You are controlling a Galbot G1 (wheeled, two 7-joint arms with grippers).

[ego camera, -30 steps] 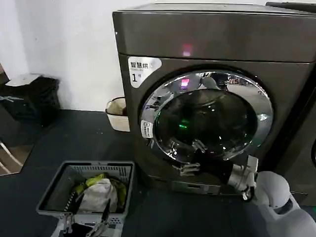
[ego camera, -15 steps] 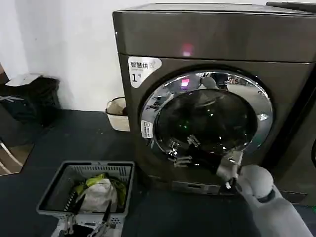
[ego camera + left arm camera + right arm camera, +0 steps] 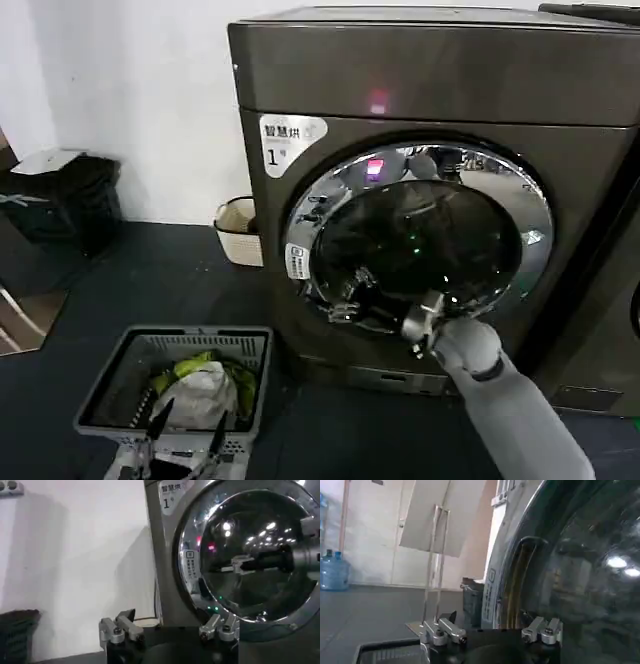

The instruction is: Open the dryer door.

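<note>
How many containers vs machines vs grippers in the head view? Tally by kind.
Machines: 2, the dryer, with its dryer door shut, and another machine partly seen at the right edge.
Containers: 3: grey mesh basket, cream bin, black crate.
Grippers: 2: right gripper open at the door's chrome ring, left gripper open over the basket.
Total: 7

The right arm (image 3: 525, 415), at the lower right of the head view, has a smooth light-grey cylindrical forearm, a rounded white-grey wrist joint ringed by a dark band, and a silver metal bracket leading to a black body. The right gripper (image 3: 345, 298) carries silver metal fingers with visible screw fittings. In the left wrist view, the left gripper (image 3: 170, 629) sits at the lower centre as a black body with two silver block-shaped finger mounts, each fastened by a round screw.
</note>
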